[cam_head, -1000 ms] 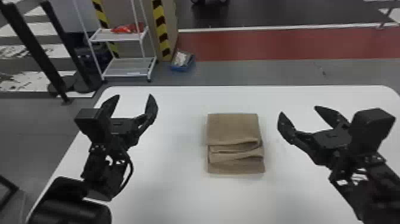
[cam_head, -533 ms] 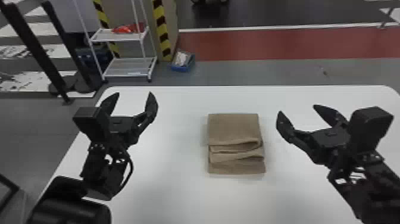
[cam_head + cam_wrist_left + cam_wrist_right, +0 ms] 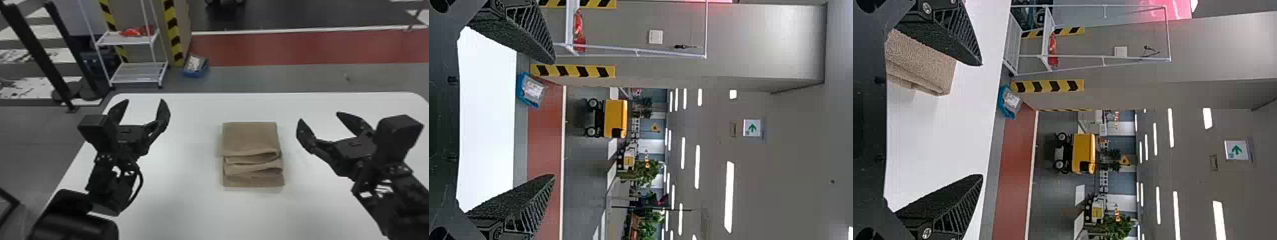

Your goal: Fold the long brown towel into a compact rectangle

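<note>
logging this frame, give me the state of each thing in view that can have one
long brown towel: folded into a compact stack, layers showing at its near side, lying on the table
left hand: open, holding nothing, left of the towel
right hand: open, holding nothing, right of the towel
white rack: standing beyond the table, red item on its upper shelf
blue bin: on the floor, with something in it

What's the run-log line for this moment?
towel: folded, on table | left gripper: open, empty | right gripper: open, empty
</note>
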Controlling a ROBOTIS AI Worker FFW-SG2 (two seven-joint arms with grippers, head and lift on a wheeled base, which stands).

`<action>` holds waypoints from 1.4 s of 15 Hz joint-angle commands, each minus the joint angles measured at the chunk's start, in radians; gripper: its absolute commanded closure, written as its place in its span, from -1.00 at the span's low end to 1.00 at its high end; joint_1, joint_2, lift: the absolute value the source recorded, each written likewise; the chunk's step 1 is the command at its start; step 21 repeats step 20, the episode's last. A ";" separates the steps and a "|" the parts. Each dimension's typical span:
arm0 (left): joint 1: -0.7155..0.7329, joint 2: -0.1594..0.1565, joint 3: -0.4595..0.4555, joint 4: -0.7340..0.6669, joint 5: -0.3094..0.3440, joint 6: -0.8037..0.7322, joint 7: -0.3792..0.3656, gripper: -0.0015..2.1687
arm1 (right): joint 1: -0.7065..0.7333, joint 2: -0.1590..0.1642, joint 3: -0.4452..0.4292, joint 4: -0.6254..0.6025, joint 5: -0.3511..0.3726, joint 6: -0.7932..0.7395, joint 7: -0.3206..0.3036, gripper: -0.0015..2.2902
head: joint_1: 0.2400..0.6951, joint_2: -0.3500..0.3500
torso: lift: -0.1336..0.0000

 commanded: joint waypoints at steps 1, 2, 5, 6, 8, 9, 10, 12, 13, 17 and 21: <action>0.002 -0.001 0.000 -0.001 0.000 0.004 -0.002 -0.92 | 0.000 0.001 -0.002 -0.002 -0.001 -0.002 0.000 -0.92 | 0.97 0.31 | -0.84; 0.002 -0.001 0.000 -0.001 0.000 0.004 -0.002 -0.92 | -0.001 0.001 -0.002 -0.002 -0.001 -0.002 0.000 -0.92 | 0.97 0.31 | -0.84; 0.002 -0.001 0.000 -0.001 0.000 0.010 -0.004 -0.92 | -0.004 0.001 0.002 0.000 0.002 -0.002 -0.002 -0.92 | 0.97 0.30 | -0.84; 0.002 -0.001 0.000 -0.001 0.000 0.010 -0.004 -0.92 | -0.003 0.001 0.000 0.000 0.002 -0.005 -0.002 -0.95 | 0.97 0.30 | -0.84; 0.002 -0.001 -0.003 -0.005 0.000 0.017 -0.005 -0.92 | -0.003 0.001 -0.003 0.000 0.002 -0.005 -0.008 -0.93 | 0.97 0.30 | -0.84; 0.002 -0.001 -0.005 -0.005 0.000 0.020 -0.005 -0.92 | -0.003 0.001 -0.002 0.000 0.004 -0.005 -0.009 -0.93 | 0.97 0.30 | -0.84; 0.002 -0.001 -0.006 -0.005 0.002 0.017 -0.005 -0.92 | -0.003 0.001 -0.002 0.000 0.007 -0.005 -0.011 -0.93 | 0.97 0.29 | -0.84; 0.002 -0.002 -0.006 -0.005 0.006 0.017 -0.007 -0.92 | -0.001 0.001 -0.002 0.000 0.009 -0.011 -0.017 -0.93 | 0.97 0.28 | -0.84; 0.002 -0.002 -0.008 -0.005 0.006 0.020 -0.010 -0.92 | 0.000 0.001 0.000 -0.002 0.009 -0.015 -0.020 -0.93 | 0.97 0.28 | -0.84; 0.000 -0.001 -0.014 -0.007 0.006 0.029 -0.011 -0.92 | 0.003 0.001 0.002 -0.008 0.009 -0.015 -0.026 -0.92 | 0.97 0.27 | -0.84; 0.002 -0.001 -0.014 -0.007 0.006 0.029 -0.011 -0.92 | 0.005 0.001 0.002 -0.006 0.007 -0.030 -0.035 -0.92 | 0.97 0.25 | -0.84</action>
